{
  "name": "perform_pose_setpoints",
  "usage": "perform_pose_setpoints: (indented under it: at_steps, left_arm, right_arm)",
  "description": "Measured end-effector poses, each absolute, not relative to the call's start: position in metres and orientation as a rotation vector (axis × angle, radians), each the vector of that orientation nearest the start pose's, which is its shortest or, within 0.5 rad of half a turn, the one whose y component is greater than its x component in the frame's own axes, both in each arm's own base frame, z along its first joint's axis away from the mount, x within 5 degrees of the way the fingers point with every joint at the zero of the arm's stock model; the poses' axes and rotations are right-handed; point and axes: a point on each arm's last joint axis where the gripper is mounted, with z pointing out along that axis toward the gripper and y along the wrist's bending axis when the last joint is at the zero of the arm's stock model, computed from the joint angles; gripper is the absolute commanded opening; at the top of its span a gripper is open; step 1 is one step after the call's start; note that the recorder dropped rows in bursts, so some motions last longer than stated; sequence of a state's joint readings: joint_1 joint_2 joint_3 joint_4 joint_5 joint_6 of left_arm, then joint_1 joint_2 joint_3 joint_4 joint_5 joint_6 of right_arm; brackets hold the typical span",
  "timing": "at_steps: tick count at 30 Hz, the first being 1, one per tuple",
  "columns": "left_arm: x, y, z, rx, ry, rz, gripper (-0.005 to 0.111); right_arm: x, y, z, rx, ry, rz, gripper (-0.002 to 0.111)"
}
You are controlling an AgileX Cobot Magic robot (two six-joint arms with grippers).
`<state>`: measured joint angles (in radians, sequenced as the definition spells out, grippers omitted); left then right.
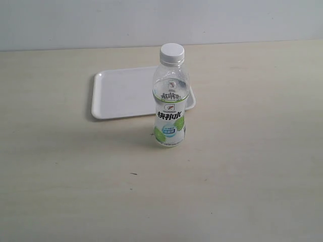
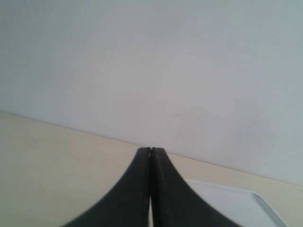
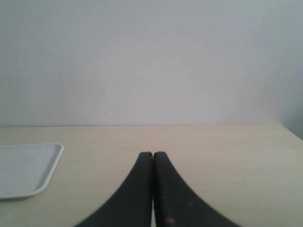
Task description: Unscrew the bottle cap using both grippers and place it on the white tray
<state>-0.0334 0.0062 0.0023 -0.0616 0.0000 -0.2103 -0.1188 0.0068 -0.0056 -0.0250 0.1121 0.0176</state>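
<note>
A clear bottle (image 1: 170, 108) with a white-and-green label stands upright in the middle of the pale table, and the white ribbed bottle cap (image 1: 172, 53) sits screwed on its neck. Behind it lies the white tray (image 1: 121, 93), flat with a low rim. Neither arm shows in the exterior view. In the left wrist view my left gripper (image 2: 150, 150) is shut with nothing between its black fingers, and a corner of the white tray (image 2: 236, 203) lies beyond it. My right gripper (image 3: 152, 154) is likewise shut on nothing, with the white tray (image 3: 28, 168) off to one side.
A plain light wall (image 1: 161, 20) rises behind the table's far edge. The table top (image 1: 252, 166) is bare wood-coloured surface around the bottle, apart from a small dark mark (image 1: 133, 174) in front of it.
</note>
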Motion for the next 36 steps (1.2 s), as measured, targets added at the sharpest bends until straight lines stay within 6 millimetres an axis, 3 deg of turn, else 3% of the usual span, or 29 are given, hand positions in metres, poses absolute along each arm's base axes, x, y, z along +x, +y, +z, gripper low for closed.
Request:
perform_pose_setpoints:
  at_steps: [15,29,36]
  left_arm:
    - [0.057,-0.002,0.212,-0.188,1.485,-0.257,0.000]
    - [0.057,-0.002,0.212,-0.213,1.483,-0.284,0.000]
    - [0.057,-0.002,0.211,-0.217,1.490,-0.287,0.000]
  right_arm:
    - [0.056,-0.007,0.205,0.063,1.593,-0.131,0.000]
    - [0.055,-0.006,0.225,0.041,1.371,-0.135,0.000]
    - [0.049,-0.004,0.244,0.190,1.136,0.119,0.000]
